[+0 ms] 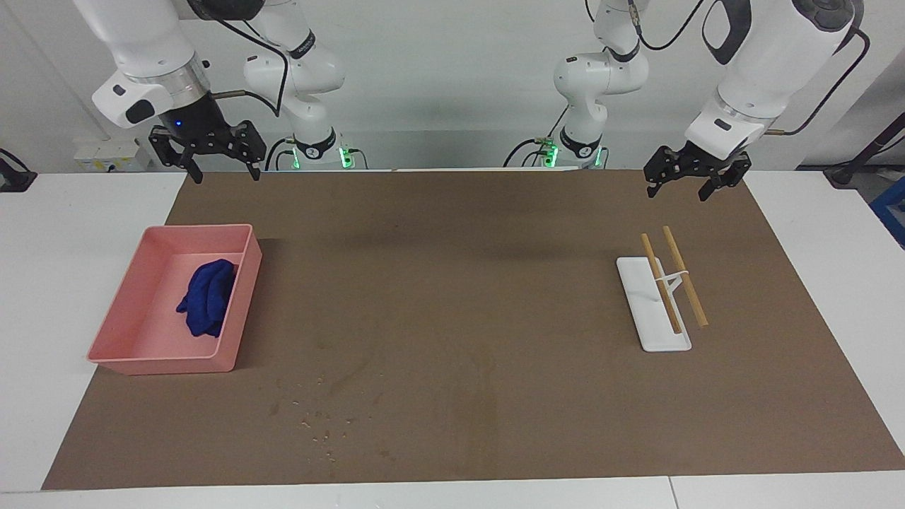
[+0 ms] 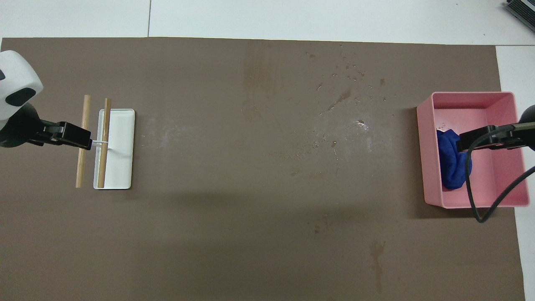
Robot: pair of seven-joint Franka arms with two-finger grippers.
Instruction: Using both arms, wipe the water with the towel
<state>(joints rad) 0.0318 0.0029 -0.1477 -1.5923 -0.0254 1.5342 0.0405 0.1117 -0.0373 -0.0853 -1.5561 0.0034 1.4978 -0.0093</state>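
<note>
The blue towel (image 1: 207,297) (image 2: 451,161) lies crumpled inside the pink tray (image 1: 170,364) (image 2: 472,95) toward the right arm's end of the table. Water (image 1: 318,424) (image 2: 351,79) shows as small glinting drops and damp streaks on the brown mat, farther from the robots than the tray and beside it. My right gripper (image 1: 225,175) (image 2: 468,142) hangs high over the tray, open and holding nothing, well clear of the towel. My left gripper (image 1: 677,191) (image 2: 79,141) waits open and high over the wooden rods.
A white stand (image 1: 654,311) (image 2: 119,154) carrying two wooden rods (image 1: 682,276) sits toward the left arm's end of the table. The brown mat (image 1: 495,283) covers most of the white table. A black cable (image 2: 470,188) dangles from the right wrist over the tray.
</note>
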